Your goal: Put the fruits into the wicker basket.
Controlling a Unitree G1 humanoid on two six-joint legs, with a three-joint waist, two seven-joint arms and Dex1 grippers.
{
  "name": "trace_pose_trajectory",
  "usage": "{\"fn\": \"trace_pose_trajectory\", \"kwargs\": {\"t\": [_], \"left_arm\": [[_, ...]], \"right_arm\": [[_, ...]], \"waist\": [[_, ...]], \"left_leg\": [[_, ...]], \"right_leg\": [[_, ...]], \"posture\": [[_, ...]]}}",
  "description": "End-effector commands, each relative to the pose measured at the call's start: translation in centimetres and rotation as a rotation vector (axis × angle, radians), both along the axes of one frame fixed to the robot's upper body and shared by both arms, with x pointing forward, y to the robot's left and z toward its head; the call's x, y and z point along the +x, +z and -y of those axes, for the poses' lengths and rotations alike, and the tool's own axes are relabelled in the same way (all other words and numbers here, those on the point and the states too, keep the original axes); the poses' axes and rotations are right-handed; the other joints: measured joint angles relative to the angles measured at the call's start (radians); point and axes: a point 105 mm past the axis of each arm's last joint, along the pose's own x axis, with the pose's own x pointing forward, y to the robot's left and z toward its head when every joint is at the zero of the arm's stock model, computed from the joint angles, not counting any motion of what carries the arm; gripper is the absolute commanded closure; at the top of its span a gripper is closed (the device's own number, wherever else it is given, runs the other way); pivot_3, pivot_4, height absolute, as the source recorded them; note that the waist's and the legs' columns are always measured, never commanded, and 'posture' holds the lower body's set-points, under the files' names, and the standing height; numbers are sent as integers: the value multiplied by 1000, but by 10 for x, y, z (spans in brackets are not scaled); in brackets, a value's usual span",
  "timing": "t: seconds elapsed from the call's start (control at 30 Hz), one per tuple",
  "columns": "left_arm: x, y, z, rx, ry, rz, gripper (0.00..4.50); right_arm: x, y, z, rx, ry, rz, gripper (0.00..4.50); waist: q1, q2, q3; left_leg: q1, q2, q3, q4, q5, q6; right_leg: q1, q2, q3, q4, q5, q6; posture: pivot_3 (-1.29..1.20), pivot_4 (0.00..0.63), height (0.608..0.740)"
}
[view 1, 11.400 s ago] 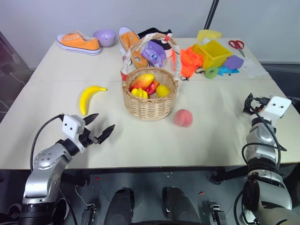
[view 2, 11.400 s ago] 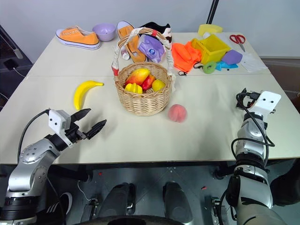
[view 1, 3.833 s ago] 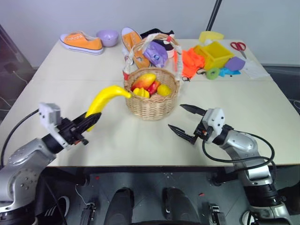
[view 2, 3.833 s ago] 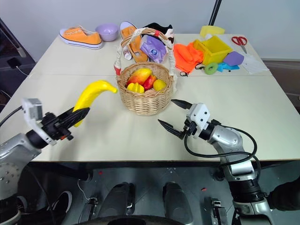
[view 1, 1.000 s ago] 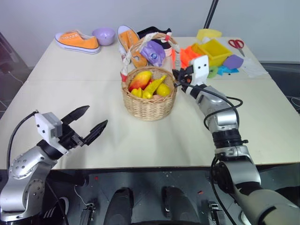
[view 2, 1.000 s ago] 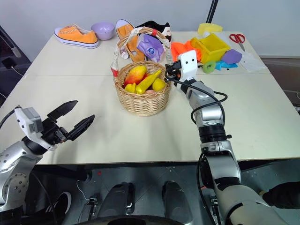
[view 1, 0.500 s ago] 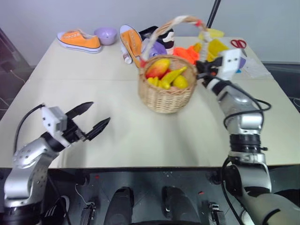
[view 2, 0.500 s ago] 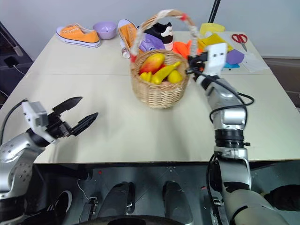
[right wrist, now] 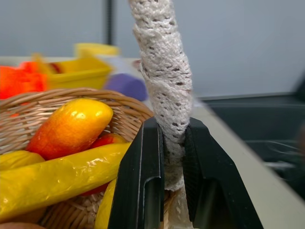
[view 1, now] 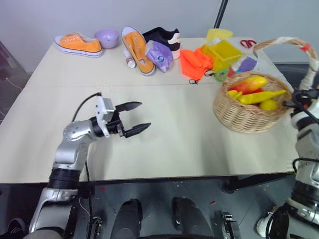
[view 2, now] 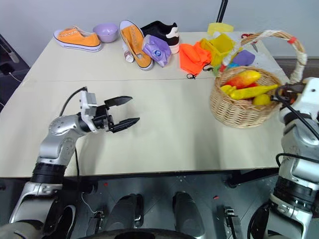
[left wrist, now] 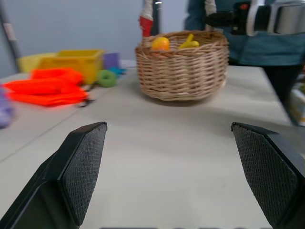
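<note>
A: Basket (view 1: 251, 107) sits at the table's (view 1: 174, 144) right edge. Banana (view 1: 261, 95) and mango (view 1: 250, 83) lie inside, so the loading looks finished.

B: Why there?

A: Right gripper (right wrist: 166, 183) has its jaws pinching the cloth-wrapped handle (right wrist: 164, 90) low down, probably to shift the basket.

B: Left gripper (view 1: 135, 118)?

A: Jaws spread, empty, above the table's bare middle.

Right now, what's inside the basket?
In the basket: a mango, a banana across it, and small yellow pieces. A red bit under the mango is another fruit; the rest is covered.
</note>
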Motion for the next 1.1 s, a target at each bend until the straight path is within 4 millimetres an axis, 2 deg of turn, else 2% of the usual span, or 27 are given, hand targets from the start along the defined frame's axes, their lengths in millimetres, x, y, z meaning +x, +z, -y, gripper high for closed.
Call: {"fn": "trace_pose_trajectory", "kwargs": {"t": [0.03, 0.23, 0.4, 0.47, 0.5, 0.7, 0.83, 0.9, 1.03, 1.1], "left_arm": [[3, 8, 9, 4, -47, 58, 12], [3, 9, 18, -19, -76, 60, 12], [0, 5, 19, -16, -72, 59, 12], [0, 5, 18, -16, -65, 60, 12], [0, 5, 17, -18, -60, 59, 12], [-2, 3, 12, -19, -42, 53, 12], [-1, 1, 7, -18, -13, 54, 12], [-1, 0, 3, -20, -1, 50, 12], [1, 0, -9, -27, 69, 52, 12], [10, 0, -25, -41, 178, 61, 12]], "right_arm": [[-19, 24, 1, -6, -58, 119, 4488], [-31, 8, 17, 91, -190, 125, 4488], [-21, -5, 5, 98, -111, 90, 4488], [-19, -8, 5, 73, -109, 81, 3460], [-18, -8, 6, 82, -105, 84, 3154], [-19, -8, 2, 41, -70, 66, 157], [-37, -12, 0, 55, -58, 61, 71], [-48, -15, -11, 64, -34, 72, 71], [-64, -14, -60, -8, 106, 110, 71], [-65, -18, -86, 5, 195, 144, 71]], "waist": [[-4, 0, 0], [-5, 0, 0], [-7, 1, 0], [-8, 1, 0], [-8, 1, 0], [-4, 2, -1], [4, 2, -1], [14, 3, -1], [15, 5, -3], [13, 5, -3]], "left_leg": [[0, 0, -1, 0, 0, 0], [0, 0, -1, 1, 0, 0], [0, 0, -1, 1, 0, 0], [0, 0, -1, 1, 0, 0], [0, 0, -1, 1, 0, 0], [0, 0, -2, 1, 0, 0], [0, 0, -2, 1, 0, 0], [0, 0, -2, 1, 0, 0], [0, 0, -3, 1, 0, 0], [0, 0, -3, 1, 0, 0]], "right_leg": [[0, 1, 0, 0, 0, 0], [1, 1, 1, 0, 0, 0], [1, 1, 1, 0, 0, 0], [1, 1, 1, 0, 0, 0], [1, 1, 1, 0, 0, 0], [1, 1, 1, 0, 0, 0], [1, 1, 1, 0, 0, 0], [1, 1, 1, 0, 0, 0], [1, 2, 0, 1, -1, 1], [1, 2, 0, 1, -1, 1]], "posture": [[0, 150, 740], [0, 150, 740], [0, 150, 740], [0, 150, 740], [0, 150, 740], [0, 150, 740], [0, 150, 740], [0, 150, 740], [0, 150, 740], [0, 150, 740]]}}
